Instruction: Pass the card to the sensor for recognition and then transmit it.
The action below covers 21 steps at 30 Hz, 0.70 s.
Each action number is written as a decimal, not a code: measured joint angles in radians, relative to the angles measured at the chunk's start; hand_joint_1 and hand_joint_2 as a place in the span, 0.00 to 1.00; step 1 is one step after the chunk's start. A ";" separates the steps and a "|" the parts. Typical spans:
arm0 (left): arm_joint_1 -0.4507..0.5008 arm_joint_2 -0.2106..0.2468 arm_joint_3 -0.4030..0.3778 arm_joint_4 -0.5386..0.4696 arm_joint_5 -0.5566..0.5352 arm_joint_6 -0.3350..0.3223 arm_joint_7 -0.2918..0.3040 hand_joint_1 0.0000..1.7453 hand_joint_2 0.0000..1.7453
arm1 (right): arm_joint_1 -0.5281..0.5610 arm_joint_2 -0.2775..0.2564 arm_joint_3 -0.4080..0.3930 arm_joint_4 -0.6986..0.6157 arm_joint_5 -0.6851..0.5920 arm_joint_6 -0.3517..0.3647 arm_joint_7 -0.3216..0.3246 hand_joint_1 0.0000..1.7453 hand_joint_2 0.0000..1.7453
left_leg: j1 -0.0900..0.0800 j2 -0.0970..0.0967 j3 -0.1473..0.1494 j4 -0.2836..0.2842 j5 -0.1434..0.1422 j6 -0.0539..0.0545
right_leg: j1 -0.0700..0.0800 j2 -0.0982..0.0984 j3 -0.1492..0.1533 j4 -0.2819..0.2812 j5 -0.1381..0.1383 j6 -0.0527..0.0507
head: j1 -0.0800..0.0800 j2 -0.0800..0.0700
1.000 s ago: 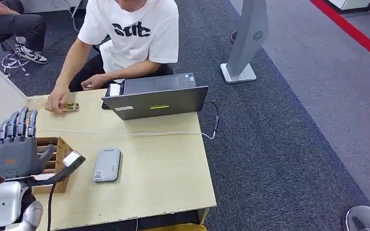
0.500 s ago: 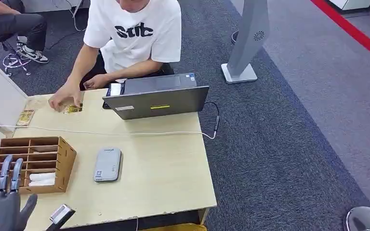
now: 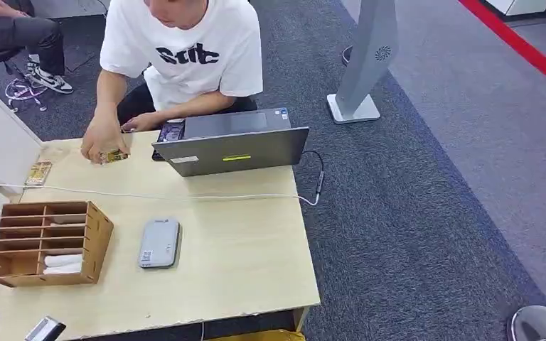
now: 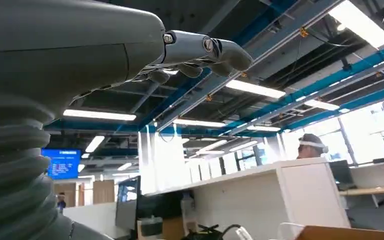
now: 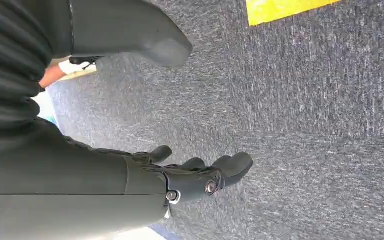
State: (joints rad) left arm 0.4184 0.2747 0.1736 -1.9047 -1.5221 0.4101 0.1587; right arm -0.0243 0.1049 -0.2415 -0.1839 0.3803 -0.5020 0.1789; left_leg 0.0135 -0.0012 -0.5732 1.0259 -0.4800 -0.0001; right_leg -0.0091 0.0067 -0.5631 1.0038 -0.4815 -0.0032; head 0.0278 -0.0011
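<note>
Left hand (image 4: 200, 52) points up, empty; right hand (image 5: 190, 175) hangs over carpet (image 5: 320, 100).

Light wooden table (image 3: 242, 263) has a grey laptop (image 3: 231, 147), flat grey sensor box (image 3: 159, 242), wooden slotted organizer (image 3: 46, 243) and a white cable (image 3: 185, 197) on it.

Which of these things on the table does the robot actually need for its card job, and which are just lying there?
For the job: sensor; card under the person's hand; second card.

Just lying about: laptop; wooden rack; cable; floor sign.
</note>
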 joint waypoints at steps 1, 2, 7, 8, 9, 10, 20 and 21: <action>0.001 0.000 0.012 0.000 0.000 0.000 0.000 0.00 1.00 | 0.000 0.000 0.000 0.000 0.000 0.000 0.000 0.00 1.00 | 0.000 0.000 0.000 0.000 0.000 0.000 | 0.000 0.000 0.000 0.000 0.000 0.000 | 0.000 0.000; 0.001 -0.002 0.023 0.000 0.000 0.000 0.000 0.00 1.00 | 0.001 0.000 -0.001 0.000 0.000 0.000 0.000 0.00 1.00 | 0.000 0.000 0.000 0.000 0.000 0.000 | 0.000 0.000 0.000 0.000 0.000 0.000 | 0.000 0.000; -0.004 -0.014 0.106 0.011 0.000 -0.024 -0.034 0.00 1.00 | 0.001 0.003 -0.002 0.000 0.011 -0.003 0.016 0.00 1.00 | 0.000 0.000 0.000 0.000 0.000 0.000 | 0.000 0.000 0.000 0.000 0.000 0.000 | 0.000 0.000; -0.008 -0.017 0.127 0.019 0.000 -0.030 -0.047 0.00 1.00 | 0.001 0.003 -0.003 0.000 0.016 -0.003 0.018 0.00 1.00 | 0.000 0.000 0.000 0.000 0.000 0.000 | 0.000 0.000 0.000 0.000 0.000 0.000 | 0.000 0.000; -0.016 -0.019 0.151 0.031 0.000 -0.037 -0.061 0.00 1.00 | 0.001 0.004 -0.003 0.000 0.018 -0.003 0.018 0.00 1.00 | 0.000 0.000 0.000 0.000 0.000 0.000 | 0.000 0.000 0.000 0.000 0.000 0.000 | 0.000 0.000; -0.028 -0.024 0.183 0.048 0.000 -0.049 -0.077 0.00 1.00 | 0.001 0.005 -0.003 0.000 0.033 0.003 0.012 0.00 1.00 | 0.000 0.000 -0.001 0.000 0.000 0.000 | 0.000 0.000 0.000 0.000 0.000 0.000 | 0.000 0.000; -0.086 -0.077 0.444 0.253 0.000 0.024 -0.130 0.00 1.00 | -0.006 0.089 0.031 0.000 0.132 -0.022 0.027 0.00 1.00 | 0.002 -0.001 0.000 -0.001 0.001 -0.001 | 0.002 -0.001 0.000 0.000 -0.001 -0.001 | 0.000 0.000; -0.094 -0.075 0.451 0.277 0.000 0.027 -0.127 0.00 1.00 | -0.006 0.091 0.032 0.000 0.133 -0.022 0.027 0.00 1.00 | 0.002 -0.001 0.000 -0.001 0.001 -0.002 | 0.002 -0.001 0.000 0.000 -0.001 -0.001 | 0.000 0.000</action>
State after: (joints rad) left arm 0.3249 0.1995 0.6245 -1.6281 -1.5221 0.4372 0.0321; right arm -0.0306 0.1957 -0.2090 -0.1843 0.5135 -0.5238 0.2060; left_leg 0.0155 -0.0018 -0.5732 1.0252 -0.4791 -0.0018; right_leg -0.0069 0.0062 -0.5626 1.0039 -0.4822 -0.0045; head 0.0278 -0.0011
